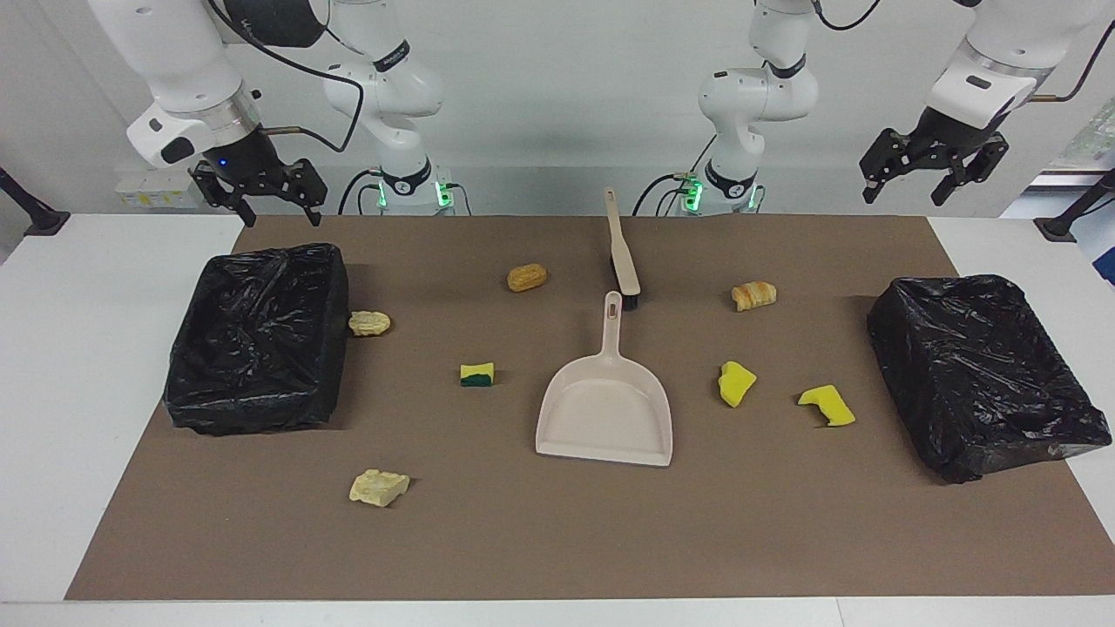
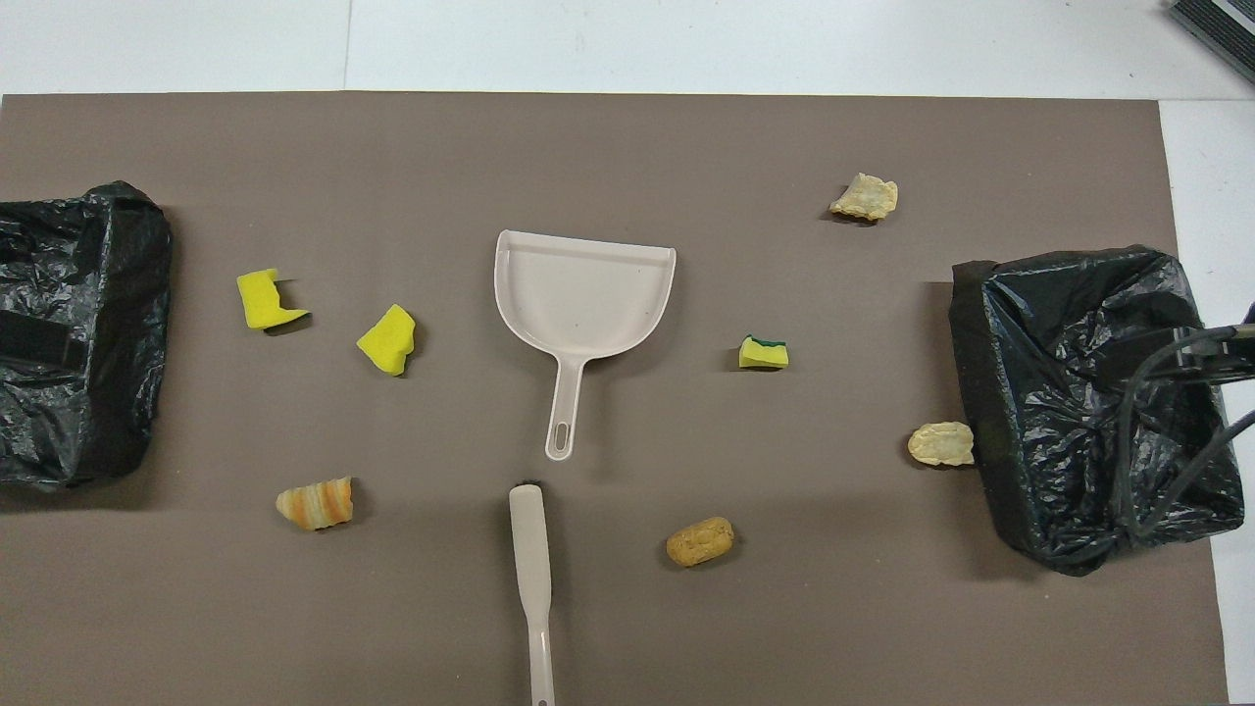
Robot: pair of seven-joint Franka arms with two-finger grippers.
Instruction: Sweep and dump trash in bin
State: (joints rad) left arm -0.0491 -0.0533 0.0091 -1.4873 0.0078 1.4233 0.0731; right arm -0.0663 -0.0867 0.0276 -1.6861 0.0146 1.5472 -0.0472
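The trash is scattered on the brown mat: two yellow sponge pieces point(image 1: 737, 383) point(image 1: 827, 405), a yellow-and-green sponge point(image 1: 477, 374), two brown rolls point(image 1: 527, 278) point(image 1: 753, 295) and two pale chunks point(image 1: 369, 323) point(image 1: 379, 487). Black-bagged bins stand at the right arm's end point(image 1: 261, 335) and the left arm's end point(image 1: 976, 374). My right gripper point(image 1: 279, 207) hangs open and empty above its bin. My left gripper point(image 1: 906, 193) hangs open and empty, high over the mat's corner by the other bin.
A beige dustpan point(image 1: 605, 409) lies mid-mat, its handle pointing toward the robots. The beige-handled brush point(image 1: 623, 257) lies just nearer the robots, bristles by the dustpan handle. In the overhead view, cables point(image 2: 1167, 392) hang over the right-end bin point(image 2: 1059, 412).
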